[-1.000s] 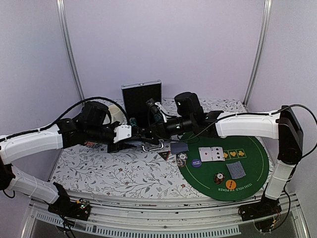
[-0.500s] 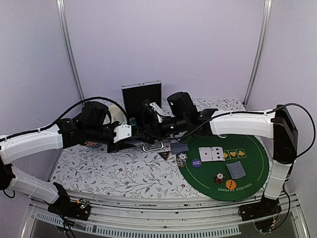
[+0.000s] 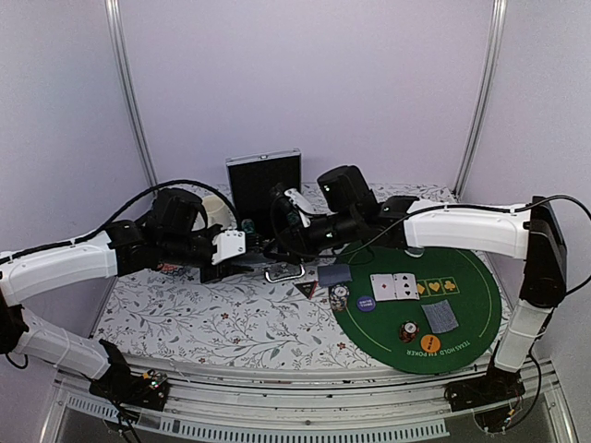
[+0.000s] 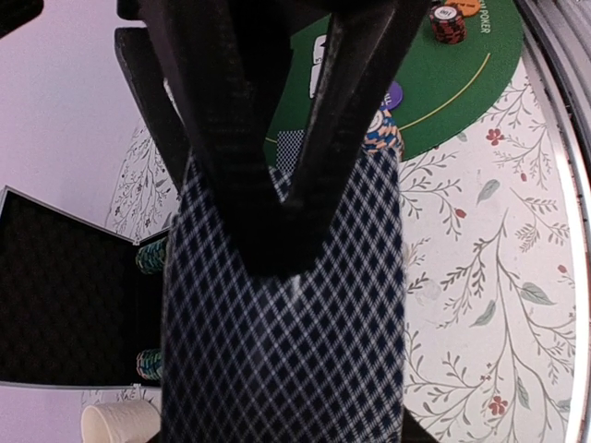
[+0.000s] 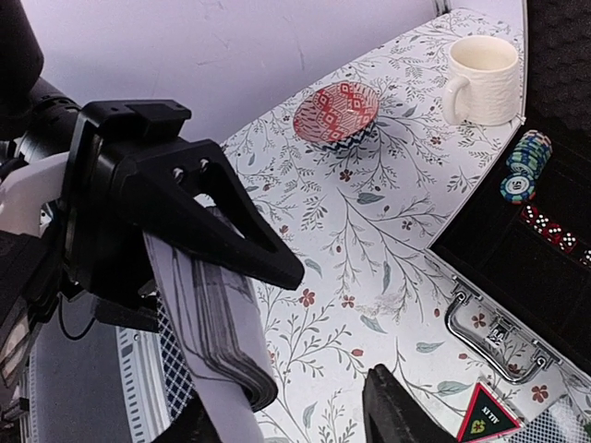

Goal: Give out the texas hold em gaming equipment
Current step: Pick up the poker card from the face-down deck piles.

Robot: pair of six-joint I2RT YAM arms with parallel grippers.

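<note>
My left gripper is shut on a deck of blue-checked playing cards, held above the floral cloth left of the case handle. In the right wrist view the deck sticks out edge-on from the left gripper. My right gripper faces it with jaws apart. Its right finger stands clear of the cards; the left one is mostly hidden behind them. On the green mat lie two face-up cards, a face-down card, chip stacks, a purple disc and an orange disc. A dark triangular marker lies beside the mat.
An open black case stands at the back, with chips and dice inside and a metal handle in front. A cream mug and a red patterned bowl sit on the cloth behind the left arm.
The right gripper reached left toward the deck, then eased back slightly, and its jaws narrowed from wide apart. The left arm has held still with the deck.
</note>
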